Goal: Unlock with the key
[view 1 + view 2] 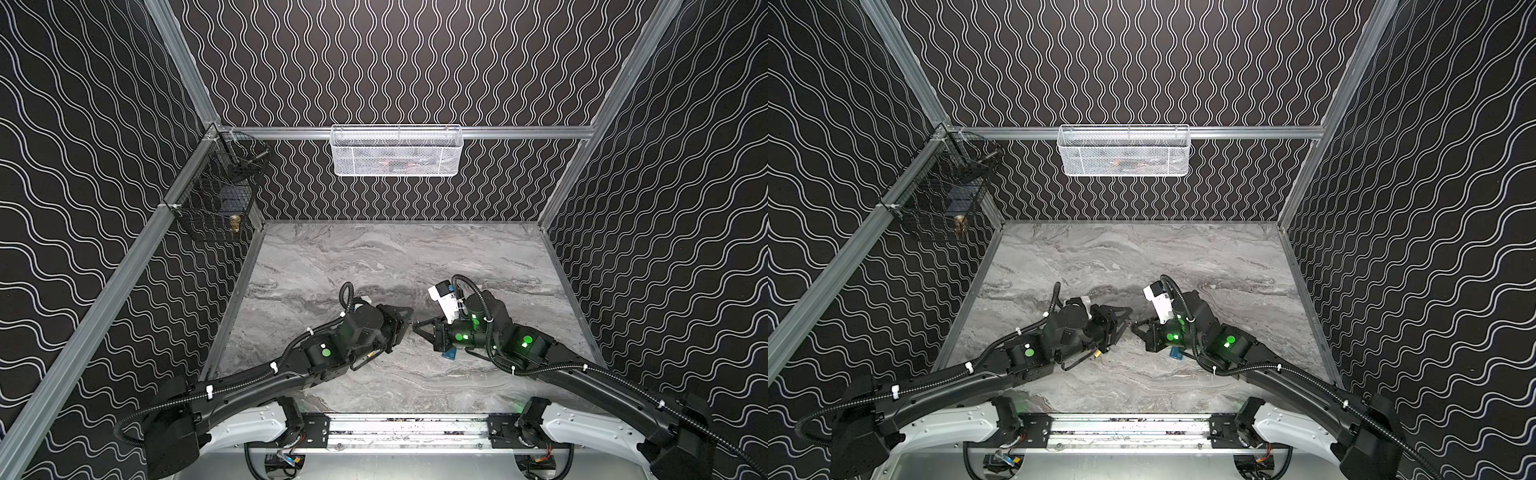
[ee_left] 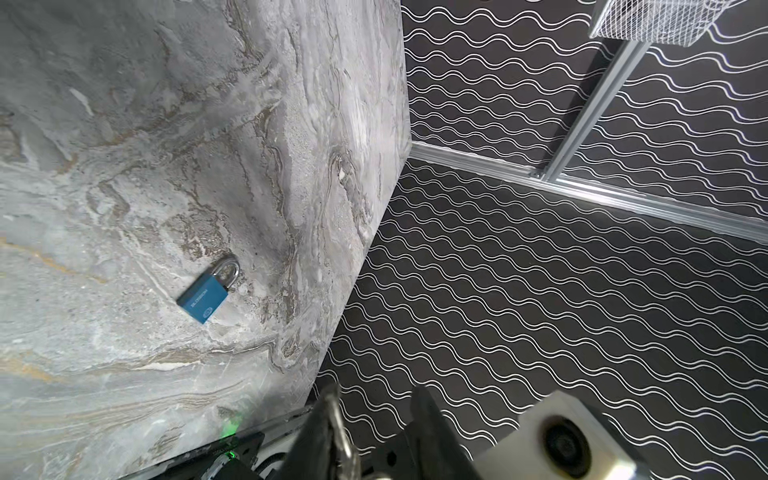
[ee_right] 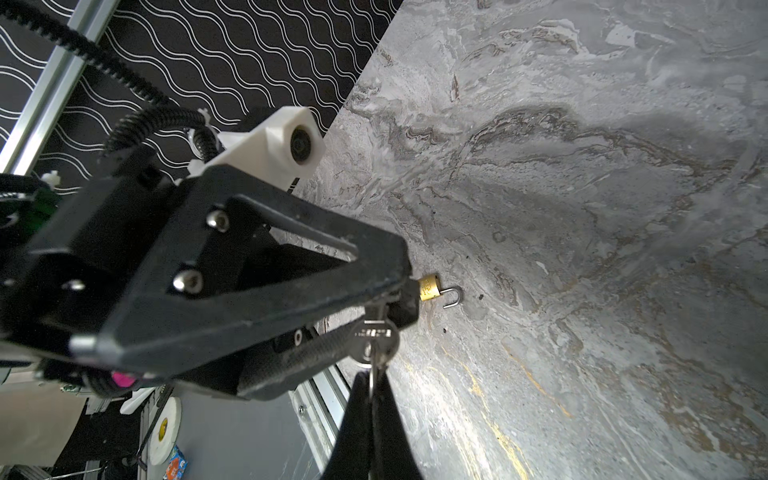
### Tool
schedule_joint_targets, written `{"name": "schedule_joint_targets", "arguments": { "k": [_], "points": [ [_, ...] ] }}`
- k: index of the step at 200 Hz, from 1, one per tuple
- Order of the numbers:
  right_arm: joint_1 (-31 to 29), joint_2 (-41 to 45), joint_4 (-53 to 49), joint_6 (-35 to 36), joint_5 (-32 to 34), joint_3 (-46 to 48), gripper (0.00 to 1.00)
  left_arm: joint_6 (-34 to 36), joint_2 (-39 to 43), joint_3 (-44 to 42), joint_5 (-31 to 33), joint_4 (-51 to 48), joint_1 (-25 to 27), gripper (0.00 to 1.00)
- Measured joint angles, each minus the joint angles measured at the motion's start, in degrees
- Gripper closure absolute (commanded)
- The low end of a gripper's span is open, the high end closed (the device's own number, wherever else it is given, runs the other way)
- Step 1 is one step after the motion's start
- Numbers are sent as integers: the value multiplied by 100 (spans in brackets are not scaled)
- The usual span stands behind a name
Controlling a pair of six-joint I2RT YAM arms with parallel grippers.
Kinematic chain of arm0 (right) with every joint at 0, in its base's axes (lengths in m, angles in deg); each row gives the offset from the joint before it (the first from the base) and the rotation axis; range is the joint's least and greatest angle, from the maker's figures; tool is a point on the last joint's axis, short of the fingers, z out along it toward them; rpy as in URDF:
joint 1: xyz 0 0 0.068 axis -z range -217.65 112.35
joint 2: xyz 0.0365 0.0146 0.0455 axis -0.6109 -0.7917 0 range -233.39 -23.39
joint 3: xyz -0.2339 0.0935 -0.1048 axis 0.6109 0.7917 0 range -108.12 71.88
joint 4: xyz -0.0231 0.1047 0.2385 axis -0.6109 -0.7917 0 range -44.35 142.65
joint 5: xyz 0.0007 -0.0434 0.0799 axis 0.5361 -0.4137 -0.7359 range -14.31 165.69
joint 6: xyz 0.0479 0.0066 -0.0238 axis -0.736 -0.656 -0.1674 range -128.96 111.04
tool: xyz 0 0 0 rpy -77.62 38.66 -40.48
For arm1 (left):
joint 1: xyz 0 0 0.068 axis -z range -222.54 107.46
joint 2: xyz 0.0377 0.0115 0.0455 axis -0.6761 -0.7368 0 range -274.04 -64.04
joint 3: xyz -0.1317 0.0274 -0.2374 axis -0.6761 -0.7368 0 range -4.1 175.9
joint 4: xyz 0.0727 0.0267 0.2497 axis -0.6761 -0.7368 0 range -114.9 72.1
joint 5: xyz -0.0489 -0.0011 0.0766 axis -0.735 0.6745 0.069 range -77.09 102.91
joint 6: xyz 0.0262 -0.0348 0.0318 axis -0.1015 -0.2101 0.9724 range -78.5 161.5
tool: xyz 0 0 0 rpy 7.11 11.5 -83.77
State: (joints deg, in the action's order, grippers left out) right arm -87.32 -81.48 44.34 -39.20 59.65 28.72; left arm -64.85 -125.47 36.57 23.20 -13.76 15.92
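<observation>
The right hand (image 3: 371, 380) is pinched shut on the key (image 3: 374, 337), held above mid-tabletop (image 1: 374, 257), seemingly to pass it to the left hand (image 2: 374, 405), narrowed around it, grip unclear; the shut blue padlock (image 2: 203, 298) lies at 4 o'clock.

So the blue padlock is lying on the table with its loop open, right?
Not quite. The blue padlock does lie on the table, but its loop is shut, with both ends down in the body. The left wrist view shows that. The one with an open loop is the small brass padlock, seen in the right wrist view.
</observation>
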Motion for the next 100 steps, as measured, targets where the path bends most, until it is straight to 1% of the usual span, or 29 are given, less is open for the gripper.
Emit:
{"name": "schedule_joint_targets", "arguments": {
  "k": [16, 100],
  "points": [
    [0, 50, 0, 0, 35, 0, 100, -17, 37, -46, 28, -50, 0, 72],
    [0, 85, -22, -39, -13, 55, 100, -37, 46, -17, 188, -240, 0, 96]
  ]
}}
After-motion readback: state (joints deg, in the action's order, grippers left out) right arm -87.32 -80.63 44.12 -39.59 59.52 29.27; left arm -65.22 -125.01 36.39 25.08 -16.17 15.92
